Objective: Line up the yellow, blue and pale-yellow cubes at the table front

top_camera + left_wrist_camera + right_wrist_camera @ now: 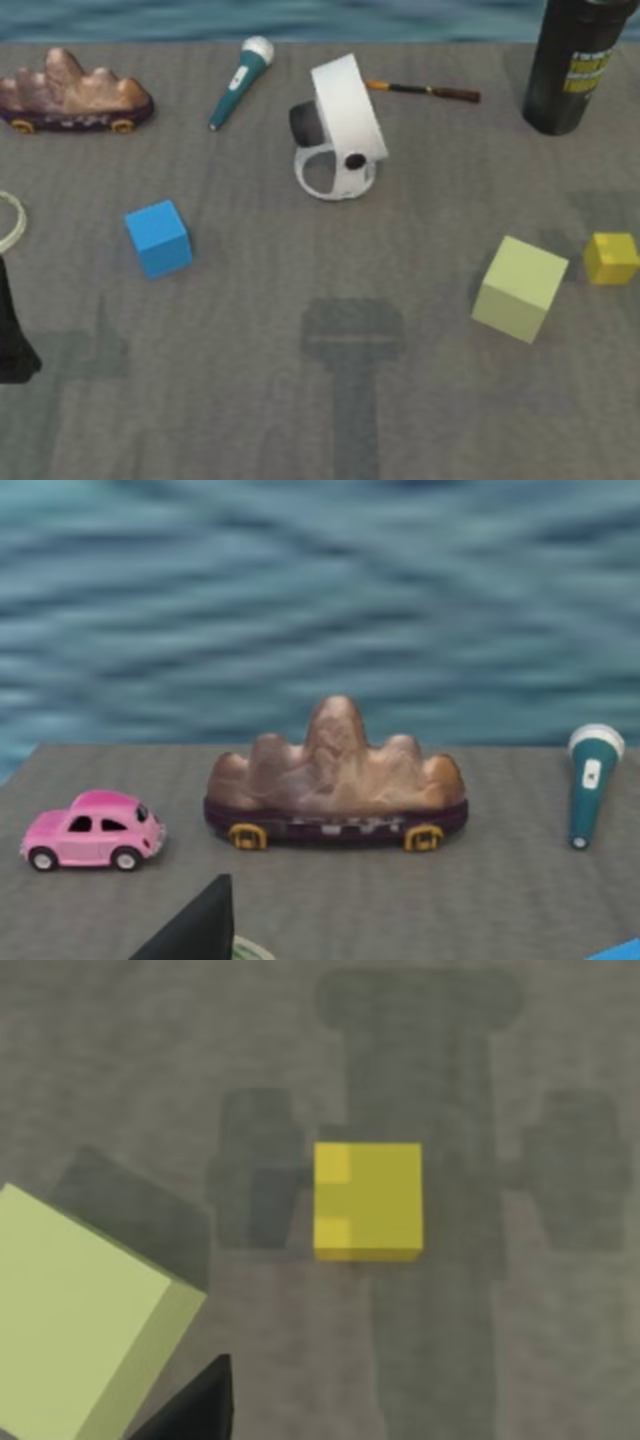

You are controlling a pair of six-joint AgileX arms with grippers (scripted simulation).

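The yellow cube (pixel 368 1201) sits right under the right claw's camera in the right wrist view, with the claw's shadow falling over it and a dark fingertip (pixel 200 1400) poking in at the edge nearest the pale cube (pixel 70 1320). By its shadow, that claw is apart. In the top view the right arm itself doesn't show.

On the tabletop (pixel 330 420), the yellow cube (pixel 611 258) is far right, the pale cube (pixel 520 288) just beside it to the left, not touching. The blue cube (pixel 158 238) is well apart on the left half. All three are plain matte blocks; the tabletop is grey with a fine woven look.

The left arm (pixel 12 335) is a dark shape at the left edge, claw state impossible to call.

Along the back: a bronze lumpy thing on wheels (pixel 72 92), a teal mic (pixel 241 80), a white round stand (pixel 340 125), a thin stick (pixel 425 91), a black bottle (pixel 580 62). The left wrist view also shows a pink toy car (pixel 93 830).
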